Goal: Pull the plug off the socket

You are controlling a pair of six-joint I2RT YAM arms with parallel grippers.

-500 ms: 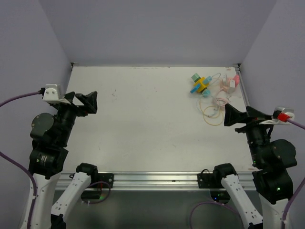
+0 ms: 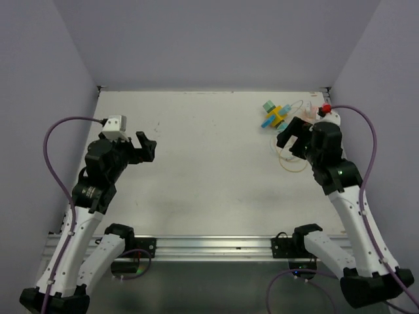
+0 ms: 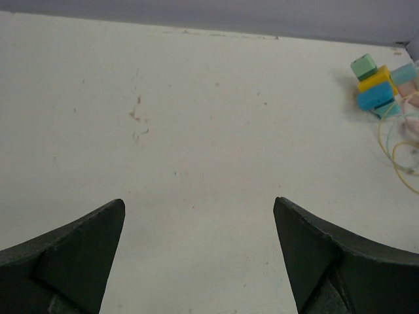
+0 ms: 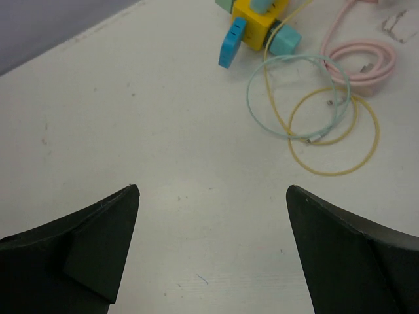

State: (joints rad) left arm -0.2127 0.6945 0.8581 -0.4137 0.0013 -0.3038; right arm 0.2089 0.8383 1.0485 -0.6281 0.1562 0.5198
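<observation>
Status: nothing pulled yet, the whole task is left.

- left gripper [image 3: 198, 201]: released, jaws spread wide, nothing between them. It hangs over bare table [image 2: 196, 163] on the left side, well apart from the work.
- yellow socket block [image 4: 258, 16]: sits at the far right corner of the table. All the plugs I can see look seated in it: green plug [image 2: 269, 106] on the far side, blue plug [image 4: 232, 42] on the near-left face, teal plug [image 4: 283, 40] on the near-right face. The task doesn't say which one, and I can't tell from the views.
- right gripper [image 4: 212, 188]: also released and wide open, holding nothing. It hovers near the block, on its near side, not touching it. The wrist view has the block at the top edge, ahead of the fingers and slightly right of centre.
- loose leads: teal cable [image 4: 294, 98] and yellow cable [image 4: 334, 134] loop over each other just near of the block, pink cable [image 4: 363, 62] is coiled further right. All lie in or beside the right gripper's approach path.

My read on what's left: close in on the block, grip one plug, brace the block (the left gripper is far off for that), then pull the plug straight out. The block looks light, so it may drag along if unbraced.
</observation>
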